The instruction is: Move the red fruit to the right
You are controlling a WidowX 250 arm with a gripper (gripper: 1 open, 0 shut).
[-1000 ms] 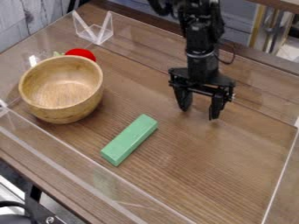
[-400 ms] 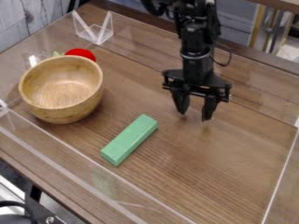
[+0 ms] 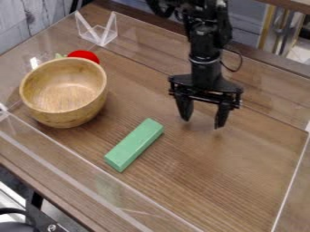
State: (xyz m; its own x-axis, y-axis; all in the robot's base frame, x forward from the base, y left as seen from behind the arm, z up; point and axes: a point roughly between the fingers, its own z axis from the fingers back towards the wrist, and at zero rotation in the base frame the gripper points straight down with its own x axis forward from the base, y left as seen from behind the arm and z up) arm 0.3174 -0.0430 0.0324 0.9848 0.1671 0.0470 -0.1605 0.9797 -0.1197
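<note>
Bowl [image 3: 63, 91]: wooden, left of frame, upright on the counter [image 3: 230, 181], nothing visible inside.
Fruit [image 3: 82, 56]: red, small, upper left, just behind the bowl's far rim; lower part hidden by that rim, so contact with the bowl not clear.
Clear stand [image 3: 97, 30]: transparent angled piece, top left, behind the fruit, near the counter's far edge.
Block [image 3: 133, 145]: green, flat, rectangular, lower centre, lying at a slant, apart from the bowl and from the arm.
Gripper [image 3: 204, 113]: black, right of centre, pointing straight down, tips close above the wood.
Jaws: spread wide, holding nothing, only bare wood between them.
Arm [image 3: 204, 32]: black, rising from the gripper to the top edge of the frame.
Fruit to gripper: well apart, fruit far to the left of the jaws.
</note>
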